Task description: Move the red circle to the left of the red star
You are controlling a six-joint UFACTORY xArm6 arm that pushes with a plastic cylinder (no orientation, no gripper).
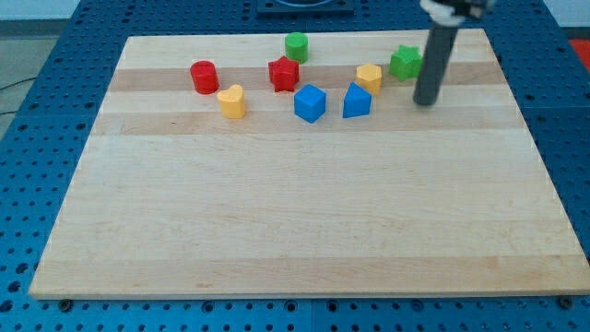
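So you've got my tip (pixel 425 101) moving fast near the view's top right, just over the wooden board (pixel 295 231). It's just a bare rod, nothing gripped, nothing touching it as far as you can see.

Closest thing to it is the green star (pixel 405 62), just up and to the view's left of the tip, close beside the rod but not in contact. A bit further left of the tip you'll spot the yellow block (pixel 370 77), shape hard to call, maybe a hexagon. Then the two blue ones sit left and roughly level with the tip: a blue wedge-like block (pixel 357 100) and next to it a blue cube (pixel 310 103), near each other but apart.

The stuff you actually care about is well away from the tip, off to the view's left. The red star (pixel 284 74) is past the blue cube, slightly higher. The red circle (pixel 204 77) is further left again, so it already sits on the star's left side, with a clear gap between them.

There's also a green cylinder (pixel 296 46) just above the red star, and a yellow heart (pixel 232 100) just below-right of the red circle.
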